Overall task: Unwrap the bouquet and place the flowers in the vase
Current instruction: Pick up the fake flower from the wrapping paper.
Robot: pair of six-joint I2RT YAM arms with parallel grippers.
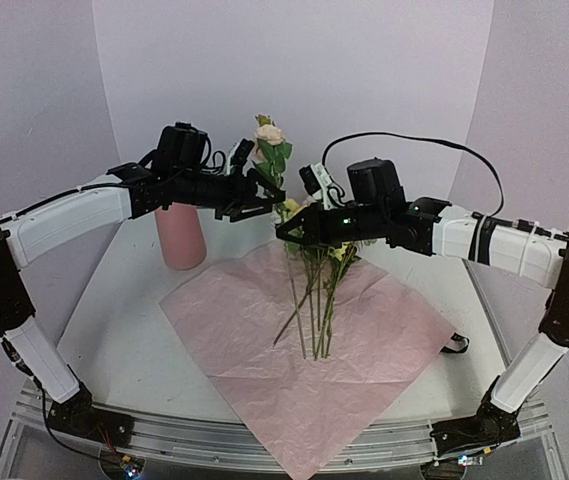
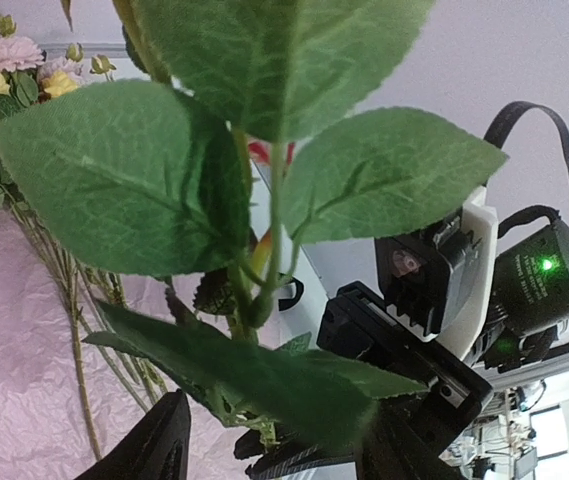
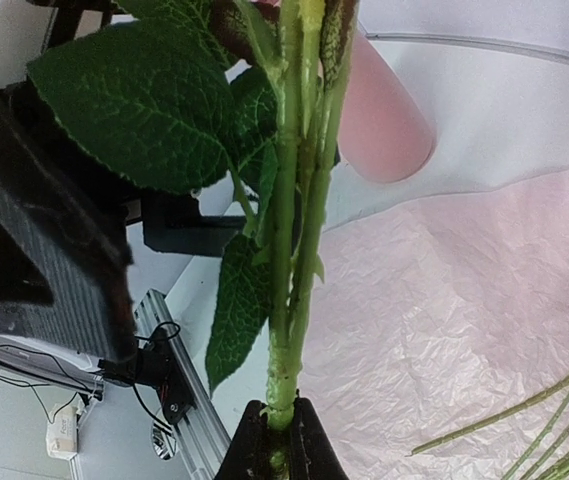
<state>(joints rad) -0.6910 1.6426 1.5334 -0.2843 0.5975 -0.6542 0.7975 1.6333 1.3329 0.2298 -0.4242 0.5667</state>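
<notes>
Jaws of the right gripper [image 3: 279,430] clamp a flower stem [image 3: 289,250], seen from its wrist. Left gripper [image 2: 279,445] gapes around leaves [image 2: 114,180]; only overhead shows the held flower's bloom [image 1: 269,133].

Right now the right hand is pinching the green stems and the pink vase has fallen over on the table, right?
Not quite. The vase has not fallen over; it stands upright on the table, as the top external view shows. The right hand is pinching the green stems, yes.
</notes>
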